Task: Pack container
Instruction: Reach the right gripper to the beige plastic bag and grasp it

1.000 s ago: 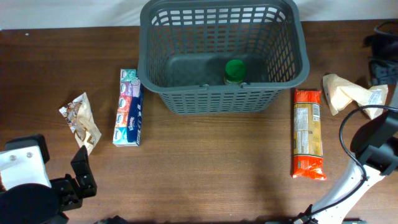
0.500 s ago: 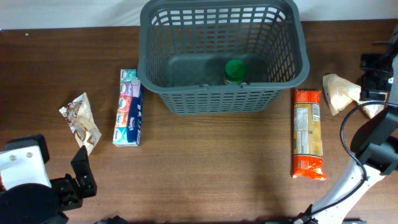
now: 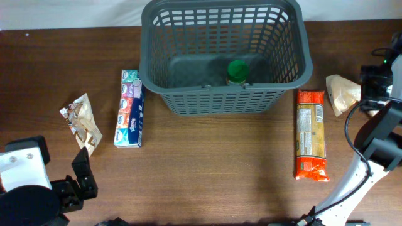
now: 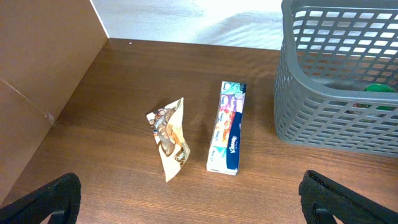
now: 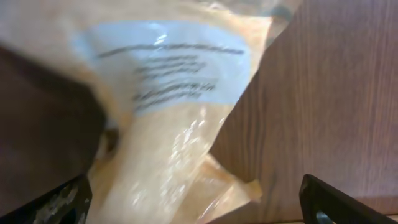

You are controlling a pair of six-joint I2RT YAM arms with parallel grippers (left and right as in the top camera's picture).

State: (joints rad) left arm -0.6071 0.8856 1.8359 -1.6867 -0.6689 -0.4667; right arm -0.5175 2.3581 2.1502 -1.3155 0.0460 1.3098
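A container [image 3: 220,100] is set at the far middle of the desk [image 3: 213,169]. A jar [image 3: 237,71] is stood inside it, against the near wall. A long box [image 3: 130,108] is laid just left of the container, and a crumpled packet [image 3: 81,122] farther left. A long packet [image 3: 311,134] is laid just right of the container's near corner. A bag [image 3: 341,94] is found farther right, with the right claw [image 5: 196,199] close over it. The left claw [image 4: 199,205] is found well to the container's near left.
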